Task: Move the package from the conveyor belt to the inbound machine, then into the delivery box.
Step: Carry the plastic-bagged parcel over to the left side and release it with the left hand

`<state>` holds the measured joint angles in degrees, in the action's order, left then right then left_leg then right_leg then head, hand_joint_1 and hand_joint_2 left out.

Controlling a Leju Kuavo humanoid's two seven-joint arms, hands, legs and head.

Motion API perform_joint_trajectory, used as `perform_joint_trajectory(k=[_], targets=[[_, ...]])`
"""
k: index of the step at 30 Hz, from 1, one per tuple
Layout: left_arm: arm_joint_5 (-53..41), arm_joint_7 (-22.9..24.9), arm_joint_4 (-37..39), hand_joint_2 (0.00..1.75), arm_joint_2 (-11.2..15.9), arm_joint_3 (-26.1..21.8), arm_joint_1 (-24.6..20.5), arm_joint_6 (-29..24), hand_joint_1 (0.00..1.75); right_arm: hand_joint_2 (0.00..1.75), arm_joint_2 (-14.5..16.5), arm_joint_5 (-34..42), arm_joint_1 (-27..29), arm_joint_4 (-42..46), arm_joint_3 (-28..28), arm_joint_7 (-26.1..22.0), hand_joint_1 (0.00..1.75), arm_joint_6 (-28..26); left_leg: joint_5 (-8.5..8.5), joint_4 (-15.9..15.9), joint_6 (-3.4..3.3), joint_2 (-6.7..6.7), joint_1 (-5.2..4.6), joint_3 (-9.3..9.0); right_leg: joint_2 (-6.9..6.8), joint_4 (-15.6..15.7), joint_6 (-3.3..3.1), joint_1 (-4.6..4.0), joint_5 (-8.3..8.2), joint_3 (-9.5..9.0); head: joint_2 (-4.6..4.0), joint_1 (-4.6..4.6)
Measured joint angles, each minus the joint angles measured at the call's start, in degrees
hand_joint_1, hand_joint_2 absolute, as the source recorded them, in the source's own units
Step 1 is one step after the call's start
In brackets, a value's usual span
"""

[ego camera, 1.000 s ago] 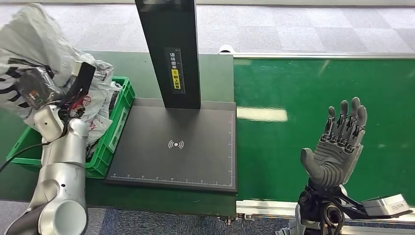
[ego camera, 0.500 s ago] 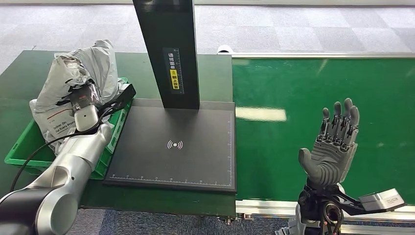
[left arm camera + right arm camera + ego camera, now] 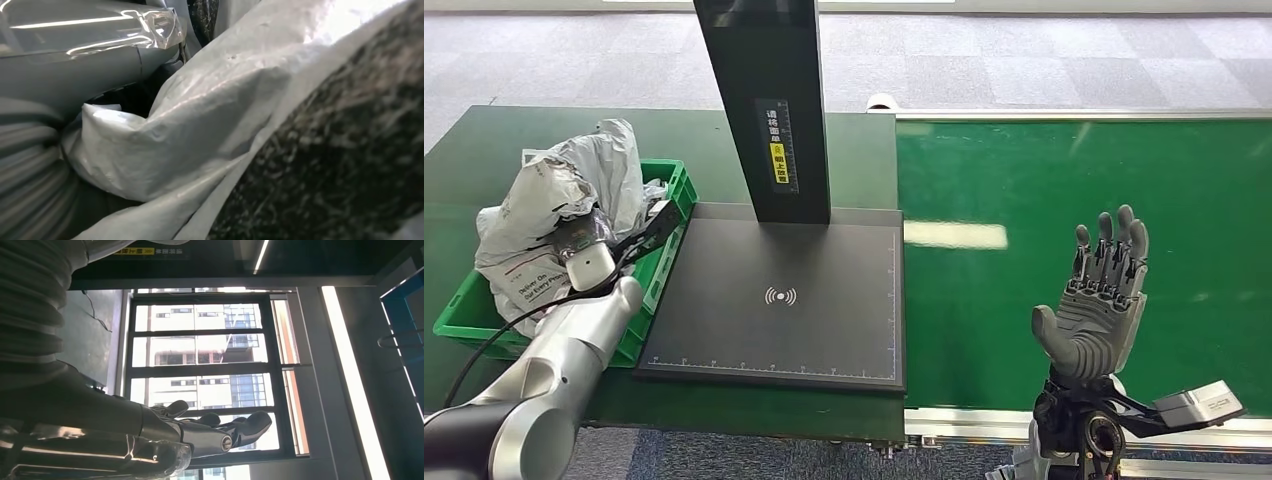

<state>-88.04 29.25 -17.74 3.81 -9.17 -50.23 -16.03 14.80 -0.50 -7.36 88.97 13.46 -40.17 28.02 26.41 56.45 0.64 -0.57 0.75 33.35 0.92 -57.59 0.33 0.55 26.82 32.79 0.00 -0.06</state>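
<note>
A crumpled grey plastic package [image 3: 564,185] sits on the pile in the green delivery box [image 3: 672,190] at the left. My left hand [image 3: 574,240] is buried in it and grips it; its fingers are hidden by the bag. The left wrist view has the package's grey film [image 3: 200,115] pressed right up against the hand. My right hand [image 3: 1096,300] is raised over the front edge of the green conveyor belt [image 3: 1024,180], fingers spread, holding nothing. In the right wrist view that hand's fingers [image 3: 200,432] stand apart against a window.
The black inbound machine platform [image 3: 774,330] lies between the box and the belt, with its dark post [image 3: 764,100] rising at the back. Another grey bag with a printed label [image 3: 519,285] lies in the box. A bare green tabletop [image 3: 484,140] surrounds the box.
My left arm has come down and back, lowering the grey package from high above the box onto the pile. The right hand has sunk slightly.
</note>
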Motion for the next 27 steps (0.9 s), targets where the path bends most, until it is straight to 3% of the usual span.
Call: perform_joint_trajectory(k=[8,11,13,17,20,24,27], targets=[[1.50,-0.17,0.30,1.75,0.23,-2.38,0.51,0.10,1.29,1.75,-0.27,-0.02,0.02,-0.19,0.01,0.00,0.00,0.00,0.01,-0.06,0.01,0.12,0.00,-0.10,0.12,0.00,-0.02,0.00,0.01,-0.02,0.00,0.00],[1.89,-1.08,0.30,1.75,0.23,-3.84,0.71,-0.56,0.88,1.75,-0.34,-0.08,0.03,-0.18,0.02,0.00,0.00,0.00,0.02,-0.10,0.02,0.16,0.00,-0.15,0.15,0.00,-0.04,0.00,0.02,-0.03,0.00,0.01],[1.91,-1.58,0.30,1.75,0.22,-4.56,0.81,-1.05,0.89,1.75,-0.36,-0.10,0.04,-0.19,0.03,0.00,0.00,0.00,0.02,-0.12,0.02,0.19,0.00,-0.19,0.18,0.00,-0.04,0.00,0.02,-0.05,0.00,0.01],[2.50,-4.66,0.30,1.75,0.09,-6.58,0.90,-3.15,0.00,1.75,-0.39,-0.16,0.06,-0.19,0.11,0.00,0.00,-0.02,0.02,-0.14,0.03,0.21,0.00,-0.25,0.21,0.00,-0.05,0.00,0.02,-0.05,0.00,-0.01],[5.34,-11.28,0.26,1.75,-0.44,-9.72,0.82,-7.34,0.00,1.75,-0.42,-0.39,0.24,-0.16,0.24,0.00,0.00,-0.40,0.01,-0.14,0.03,0.17,0.00,-0.26,0.19,0.00,-0.05,0.00,0.02,-0.04,0.00,-0.01],[14.49,-27.04,-0.26,1.75,-1.94,-17.12,0.34,-15.13,0.00,1.75,-0.38,-0.92,1.17,0.21,0.48,0.00,0.00,-1.14,-0.01,-0.14,0.04,0.02,0.00,-0.21,0.12,0.00,-0.06,0.00,0.03,-0.03,0.00,0.01],[22.10,-37.94,-0.99,1.75,-3.21,-23.19,-0.97,-17.91,0.00,1.75,-0.34,-1.30,1.52,0.50,0.67,0.00,0.00,-1.81,-0.03,-0.13,0.03,-0.01,0.00,-0.14,0.09,0.00,-0.05,0.00,0.02,0.01,0.00,0.02]])
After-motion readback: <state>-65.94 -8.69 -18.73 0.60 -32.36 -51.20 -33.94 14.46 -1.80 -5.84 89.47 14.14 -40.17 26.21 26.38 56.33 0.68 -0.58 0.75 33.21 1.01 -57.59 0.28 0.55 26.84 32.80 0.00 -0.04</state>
